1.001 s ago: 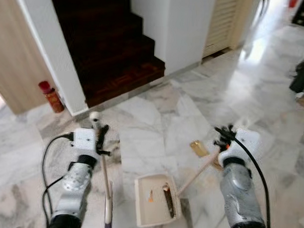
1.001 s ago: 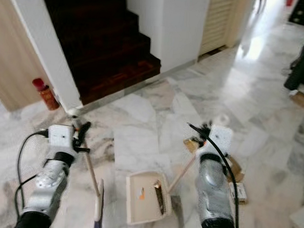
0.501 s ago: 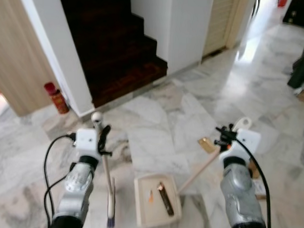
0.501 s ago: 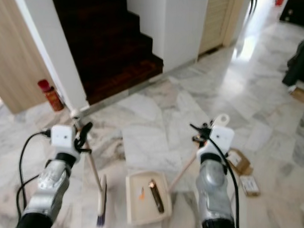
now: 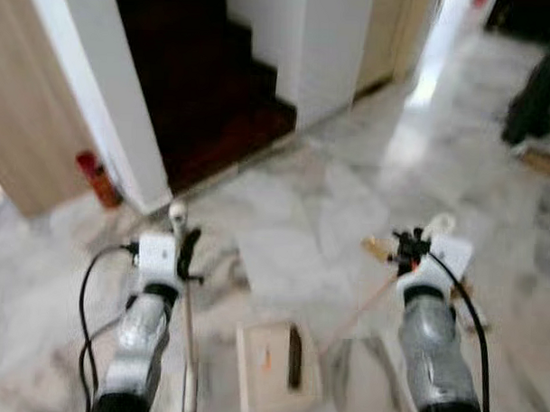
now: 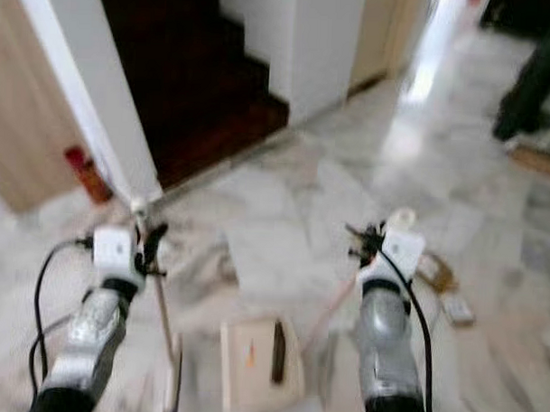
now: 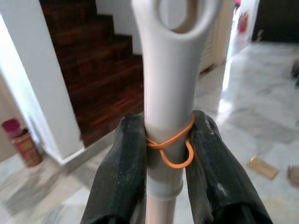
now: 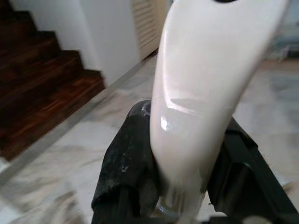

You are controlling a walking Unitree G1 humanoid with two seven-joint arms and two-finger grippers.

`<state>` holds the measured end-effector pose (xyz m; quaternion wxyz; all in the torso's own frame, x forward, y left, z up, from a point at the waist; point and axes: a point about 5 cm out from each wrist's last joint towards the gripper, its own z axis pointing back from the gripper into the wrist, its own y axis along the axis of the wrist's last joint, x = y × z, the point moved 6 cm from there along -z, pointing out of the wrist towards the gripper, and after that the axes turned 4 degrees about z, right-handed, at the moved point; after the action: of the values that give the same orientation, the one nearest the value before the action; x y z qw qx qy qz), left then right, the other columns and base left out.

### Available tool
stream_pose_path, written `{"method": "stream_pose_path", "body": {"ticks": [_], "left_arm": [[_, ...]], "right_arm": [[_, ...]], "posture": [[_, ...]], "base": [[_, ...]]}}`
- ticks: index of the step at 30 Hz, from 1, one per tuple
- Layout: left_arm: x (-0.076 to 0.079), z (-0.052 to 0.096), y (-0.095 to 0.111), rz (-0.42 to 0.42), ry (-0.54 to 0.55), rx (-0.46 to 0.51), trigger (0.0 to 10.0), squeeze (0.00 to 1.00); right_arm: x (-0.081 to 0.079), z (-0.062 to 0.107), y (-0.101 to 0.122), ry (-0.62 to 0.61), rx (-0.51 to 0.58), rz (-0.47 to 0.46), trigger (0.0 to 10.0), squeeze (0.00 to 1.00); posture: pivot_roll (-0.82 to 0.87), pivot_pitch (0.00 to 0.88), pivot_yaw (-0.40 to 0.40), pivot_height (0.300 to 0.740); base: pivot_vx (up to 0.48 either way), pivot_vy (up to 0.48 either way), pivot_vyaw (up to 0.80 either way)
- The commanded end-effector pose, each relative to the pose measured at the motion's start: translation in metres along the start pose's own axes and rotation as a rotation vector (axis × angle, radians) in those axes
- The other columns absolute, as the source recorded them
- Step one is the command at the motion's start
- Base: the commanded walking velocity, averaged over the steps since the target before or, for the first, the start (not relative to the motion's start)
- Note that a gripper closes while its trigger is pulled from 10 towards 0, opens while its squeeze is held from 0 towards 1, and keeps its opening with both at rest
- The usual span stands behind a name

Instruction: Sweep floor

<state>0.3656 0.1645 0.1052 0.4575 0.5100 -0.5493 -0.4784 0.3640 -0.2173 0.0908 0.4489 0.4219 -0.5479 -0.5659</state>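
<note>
**Robot holds a broom and a dustpan on the marble floor**

Closest to the robot, low in the head views, a cream dustpan (image 5: 276, 380) lies flat on the pale marble floor (image 5: 302, 216). Inside it lie a long dark piece of rubbish (image 5: 294, 356) and a small orange bit (image 5: 267, 358). The dustpan sits between the two silver arms.

The right gripper (image 5: 409, 250) is clamped on the top of the dustpan handle (image 5: 366, 304), a thin pale stick that slants down to the pan. In the right wrist view the two black fingers (image 8: 128, 163) press on both sides of the glossy cream handle end (image 8: 205, 93).

The left gripper (image 5: 185, 253) is squeezed around the broom handle (image 5: 188, 325), which stands nearly upright just left of the dustpan. In the left wrist view the black fingers (image 7: 124, 172) pinch the white top of the broom (image 7: 170, 93), and an orange rubber band (image 7: 173, 144) is looped around it there. The broom head is too blurry to make out.

Just past the right gripper a small tan piece (image 5: 375, 248) lies on the floor.

Farther off, a red can (image 5: 97, 175) stands on the floor by a white wall (image 5: 98, 100). Beside it, dark wooden stairs (image 5: 216, 86) go up. Far to the right stands a dark blurry shape (image 5: 536, 93)
</note>
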Motion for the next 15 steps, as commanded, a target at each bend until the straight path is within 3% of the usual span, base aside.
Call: {"method": "stream_pose_path", "body": {"ticks": [1,15], "left_arm": [[-0.008,0.0,0.0064,-0.011,0.012,0.024,10.0,0.0],[-0.0072,-0.0001,0.0076,-0.018,-0.003,0.025,10.0,0.0]], "right_arm": [[-0.0147,-0.0028,0.0171,0.03,0.058,-0.018,10.0,0.0],[-0.0192,-0.0021,0.0162,0.04,0.059,-0.017,10.0,0.0]], "posture": [[0.04,0.0,0.013,0.74],[0.04,0.0,0.022,0.74]], "base": [[0.0,0.398,0.0],[0.0,0.395,0.0]]}}
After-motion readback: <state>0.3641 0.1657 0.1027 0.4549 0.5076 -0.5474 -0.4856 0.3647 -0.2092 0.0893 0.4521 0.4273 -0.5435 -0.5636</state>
